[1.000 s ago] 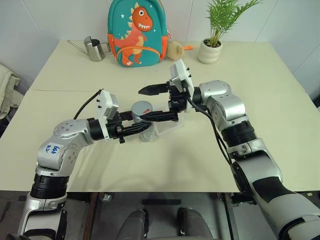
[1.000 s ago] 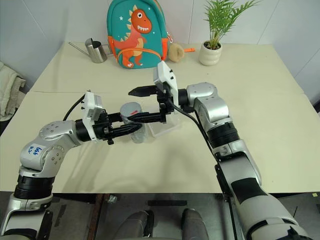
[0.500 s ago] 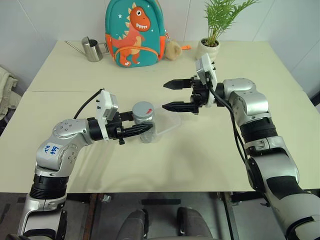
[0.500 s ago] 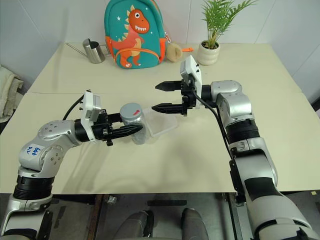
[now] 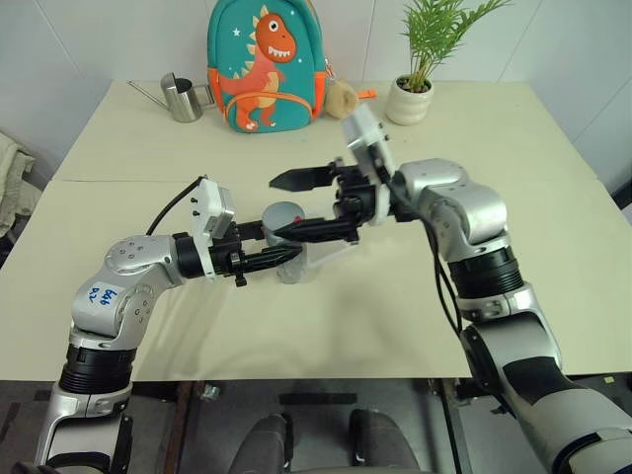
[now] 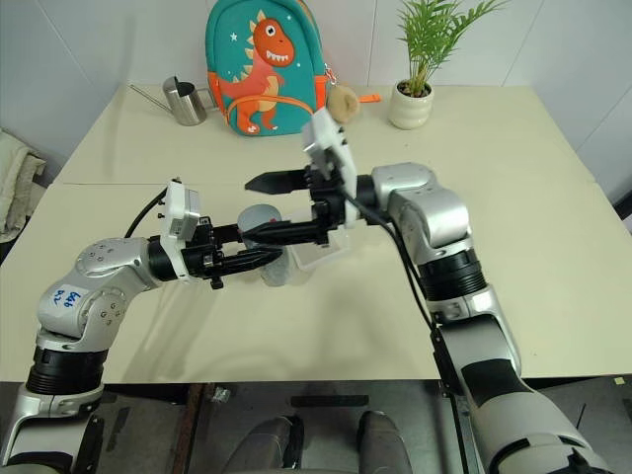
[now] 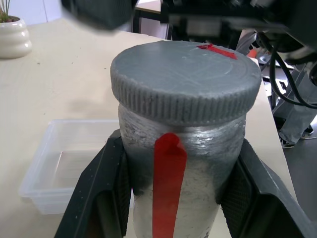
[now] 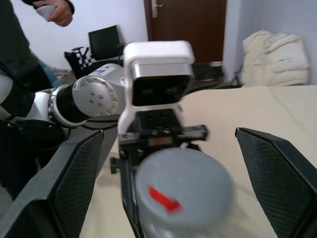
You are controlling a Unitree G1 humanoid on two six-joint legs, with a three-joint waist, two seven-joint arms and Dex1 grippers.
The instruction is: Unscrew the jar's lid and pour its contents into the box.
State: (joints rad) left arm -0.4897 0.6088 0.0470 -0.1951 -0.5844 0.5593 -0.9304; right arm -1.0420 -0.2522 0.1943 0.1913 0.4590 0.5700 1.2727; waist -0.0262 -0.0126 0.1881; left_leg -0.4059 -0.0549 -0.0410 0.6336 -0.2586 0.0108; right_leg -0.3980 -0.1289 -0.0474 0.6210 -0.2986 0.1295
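Jar upright, long axis vertical, clamped low on its body by the left gripper, held above the table beside the box. Lid on. Right gripper spread wide, level, one finger either side of the lid, not touching.

A robotics lab set up in an office-like room: pale cream tables pushed together against white walls carry staged props, a child's teal dinosaur backpack, a potted plant and a steel watering can. Beyond the right gripper's fingers stand a dark wooden door, a black office chair and a person in dark clothing.
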